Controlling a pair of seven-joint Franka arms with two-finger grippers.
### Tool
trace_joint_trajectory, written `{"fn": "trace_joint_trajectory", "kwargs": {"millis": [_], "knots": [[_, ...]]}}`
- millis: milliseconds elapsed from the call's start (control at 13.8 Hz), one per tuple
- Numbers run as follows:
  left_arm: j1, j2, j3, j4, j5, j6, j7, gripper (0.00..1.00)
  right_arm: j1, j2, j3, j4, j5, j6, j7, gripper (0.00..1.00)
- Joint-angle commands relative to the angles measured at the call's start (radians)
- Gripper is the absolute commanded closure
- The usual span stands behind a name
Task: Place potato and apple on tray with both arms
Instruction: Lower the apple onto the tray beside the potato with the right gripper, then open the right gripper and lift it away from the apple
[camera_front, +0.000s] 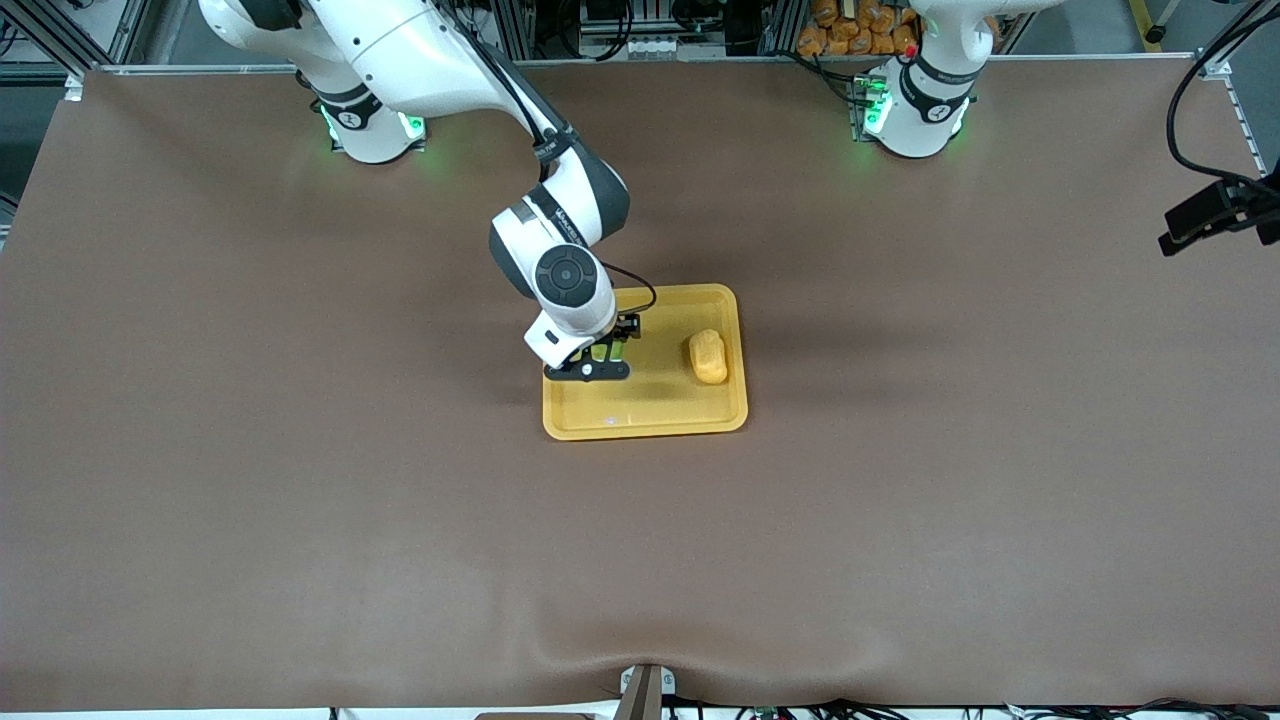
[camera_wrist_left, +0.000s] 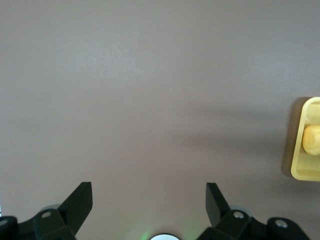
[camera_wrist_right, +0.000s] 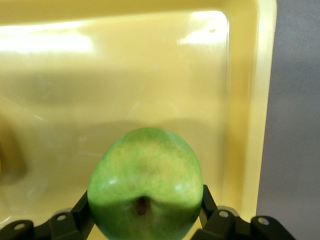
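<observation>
The yellow tray (camera_front: 650, 425) lies at the middle of the brown table. The potato (camera_front: 708, 356) lies in it at the end toward the left arm. My right gripper (camera_front: 606, 356) is low over the tray's other end and shut on the green apple (camera_front: 612, 351). In the right wrist view the apple (camera_wrist_right: 145, 180) sits between the fingers (camera_wrist_right: 84, 206), stem dimple toward the camera, over the tray floor (camera_wrist_right: 150, 75). My left gripper (camera_wrist_left: 149, 194) is open and empty above bare table. The tray's rim (camera_wrist_left: 298, 150) and the potato (camera_wrist_left: 312, 140) show at the edge of its view.
My left gripper (camera_front: 1215, 210) sticks in over the table edge at the left arm's end. The table cover bulges (camera_front: 600, 640) at the edge nearest the front camera. The left arm's hand is at the right edge of the front view.
</observation>
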Motion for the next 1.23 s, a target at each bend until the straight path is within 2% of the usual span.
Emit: {"fn": "trace_joint_trajectory", "kwargs": {"millis": [0,290,363,435,508,580,798,1161], "knots": [[-0.065,-0.066,0.068,-0.072,-0.017,0.001,0.016,0.00,-0.012,0.028,-0.001,0.047,-0.033,-0.012,0.033,1.00],[-0.073,-0.060,0.048,-0.070,-0.017,0.002,0.015,0.00,-0.019,0.045,-0.007,0.046,-0.068,0.007,0.035,1.00],[-0.073,-0.060,0.042,-0.072,-0.017,0.002,0.008,0.00,-0.019,0.048,-0.017,0.046,-0.076,0.011,0.033,0.96],[-0.073,-0.059,0.037,-0.072,-0.017,0.002,0.007,0.00,-0.019,0.049,-0.019,0.046,-0.077,0.011,0.033,0.80],[-0.073,-0.056,0.036,-0.072,-0.017,0.002,0.005,0.00,-0.019,0.049,-0.020,0.046,-0.077,0.009,0.035,0.49],[-0.073,-0.057,0.036,-0.073,-0.017,0.001,0.007,0.00,-0.019,0.048,-0.020,0.044,-0.080,0.011,0.035,0.00],[-0.072,-0.053,0.034,-0.075,-0.029,0.001,0.013,0.00,-0.030,0.031,-0.027,0.044,-0.080,-0.008,0.032,0.00],[-0.065,-0.053,0.036,-0.073,-0.045,0.001,0.016,0.00,-0.152,-0.180,-0.025,0.038,-0.073,-0.108,-0.002,0.00]]}}
